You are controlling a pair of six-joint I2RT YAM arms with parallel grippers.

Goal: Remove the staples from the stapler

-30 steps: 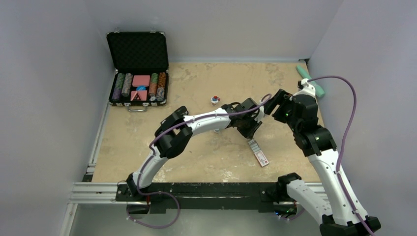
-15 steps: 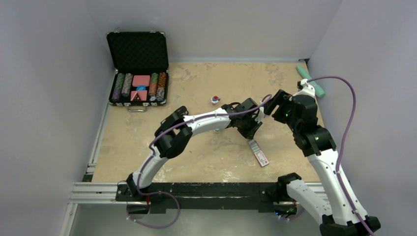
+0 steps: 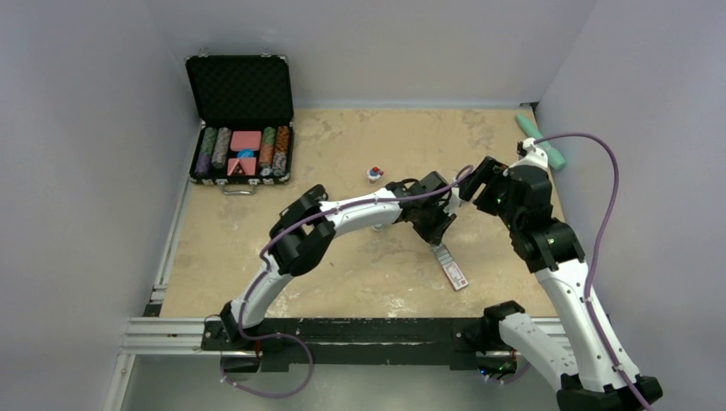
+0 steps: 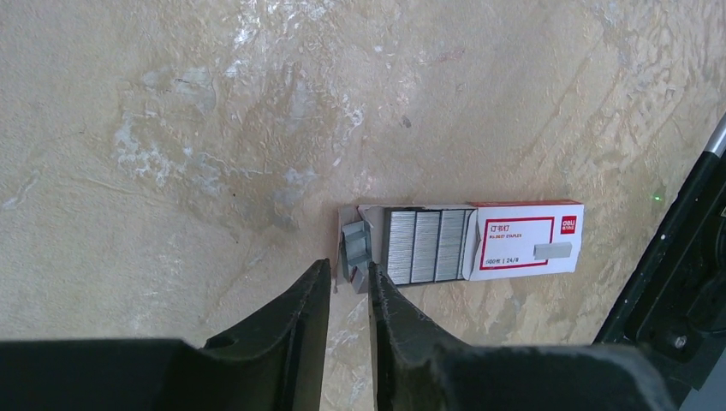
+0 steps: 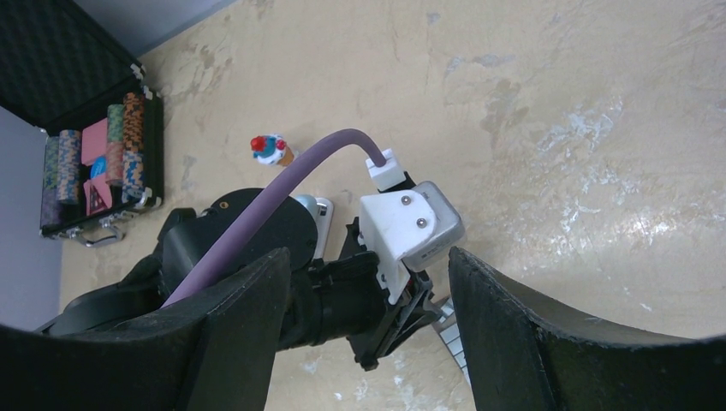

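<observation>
My left gripper (image 4: 349,270) points down at the open end of a red, white and grey staple pack (image 4: 514,240). A short silvery strip of staples (image 4: 355,244) lies at the pack's flap, its near end just between my fingertips. The jaws stand narrowly apart, and bare table shows in the gap behind the strip. From above, the left gripper (image 3: 432,235) sits at the pack's (image 3: 451,267) far end. My right gripper (image 5: 368,257) is open wide, hovering over the left wrist and holding nothing. The stapler shows in no view.
An open black case of poker chips (image 3: 242,145) stands at the back left. A small red and blue toy (image 3: 374,174) sits mid-table behind the left arm. A teal bar (image 3: 541,141) lies at the back right by the wall. The right gripper (image 3: 479,175) hangs close beside the left wrist.
</observation>
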